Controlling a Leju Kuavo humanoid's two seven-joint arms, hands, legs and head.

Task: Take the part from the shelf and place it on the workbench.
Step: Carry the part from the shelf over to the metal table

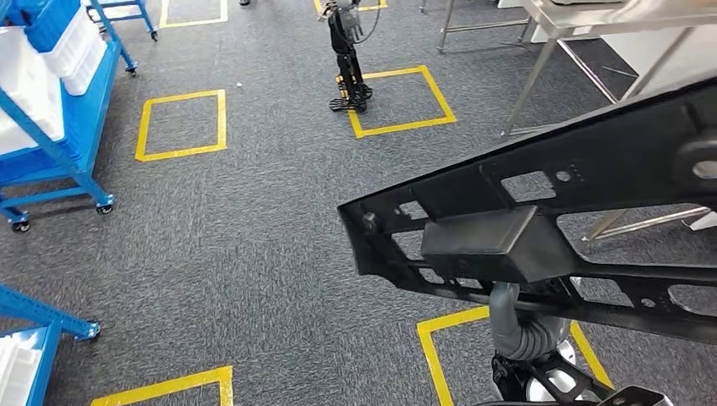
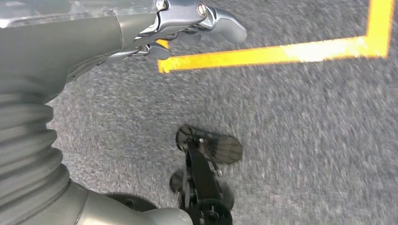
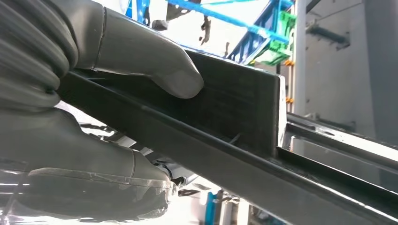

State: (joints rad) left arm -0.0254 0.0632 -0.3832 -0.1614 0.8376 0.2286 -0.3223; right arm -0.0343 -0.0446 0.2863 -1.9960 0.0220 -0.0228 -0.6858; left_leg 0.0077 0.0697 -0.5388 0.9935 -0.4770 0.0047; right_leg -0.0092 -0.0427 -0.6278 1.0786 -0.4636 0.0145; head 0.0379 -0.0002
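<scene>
A long black part (image 1: 541,220), a flat frame with cut-out holes and a box-shaped block on it, hangs tilted over the carpet on the right in the head view. My right hand (image 3: 84,154) grips it from below, with the thick grey thumb (image 3: 155,61) pressed on the part's black wall (image 3: 234,108). From the head, the ribbed wrist cover (image 1: 520,330) shows beneath the part. My left hand (image 2: 187,23) hangs above the carpet, its silver fingers loosely extended and holding nothing. The steel workbench (image 1: 583,19) stands at the far right.
Blue wheeled shelves (image 1: 59,135) with white bins line the left side. Yellow tape squares (image 1: 182,123) mark the grey carpet. A dark legged machine (image 1: 347,59) stands by one square ahead. The workbench's slanted legs (image 1: 528,89) reach down to the floor.
</scene>
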